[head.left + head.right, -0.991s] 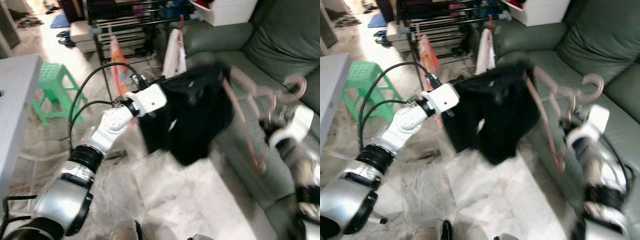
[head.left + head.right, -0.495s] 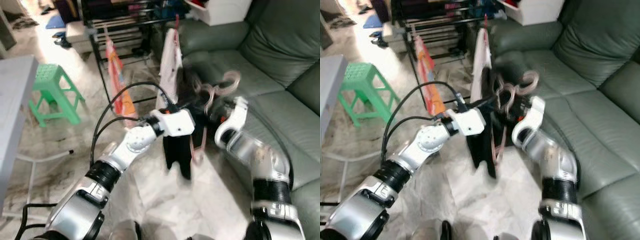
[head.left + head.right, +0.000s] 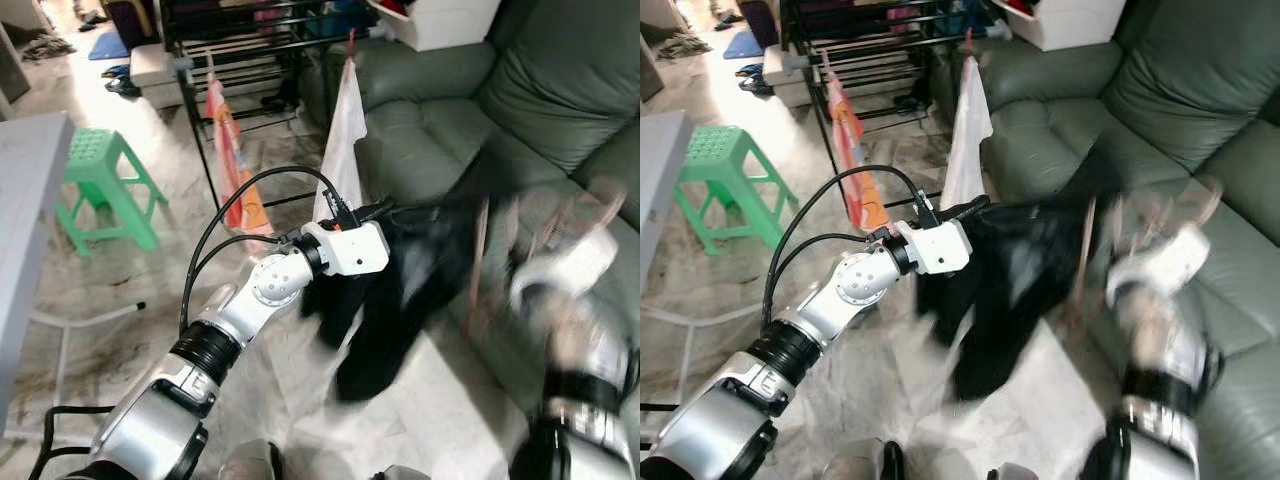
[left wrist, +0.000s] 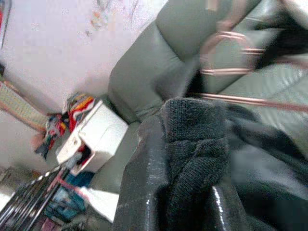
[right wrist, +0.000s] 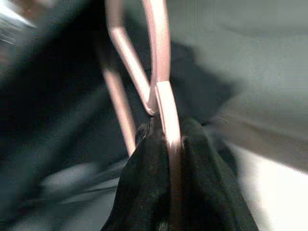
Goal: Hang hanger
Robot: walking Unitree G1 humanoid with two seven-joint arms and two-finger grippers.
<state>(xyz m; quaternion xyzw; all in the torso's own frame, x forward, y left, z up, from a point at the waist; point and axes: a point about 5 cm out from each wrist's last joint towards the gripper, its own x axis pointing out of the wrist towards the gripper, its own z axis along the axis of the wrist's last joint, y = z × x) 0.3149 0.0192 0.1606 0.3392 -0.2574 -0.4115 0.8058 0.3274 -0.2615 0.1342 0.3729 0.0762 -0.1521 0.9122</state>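
A black garment [image 3: 395, 300] hangs in mid-air in front of the sofa, stretched between my two arms. My left gripper [image 4: 185, 159] is shut on a bunched fold of its knit fabric, about level with the sofa seat. A pink plastic hanger [image 3: 480, 265] sits inside the garment's right side, blurred by motion, with its hook [image 4: 226, 53] toward the sofa. My right gripper [image 5: 168, 202] is shut on the hanger's thin pink bar [image 5: 161, 91], with black cloth around it. The right arm [image 3: 565, 275] is smeared with blur.
A black drying rack [image 3: 250, 30] stands ahead, with an orange garment [image 3: 235, 150] and a white garment [image 3: 340, 140] hanging from it. The grey-green sofa [image 3: 470, 90] fills the right side. A green stool [image 3: 100, 180] and a grey table [image 3: 25, 200] stand to the left. The floor is marble.
Half a second ago the two grippers were close together. My right arm has since swung out to the right with the hanger, stretching the black garment wide. The left arm has barely moved.
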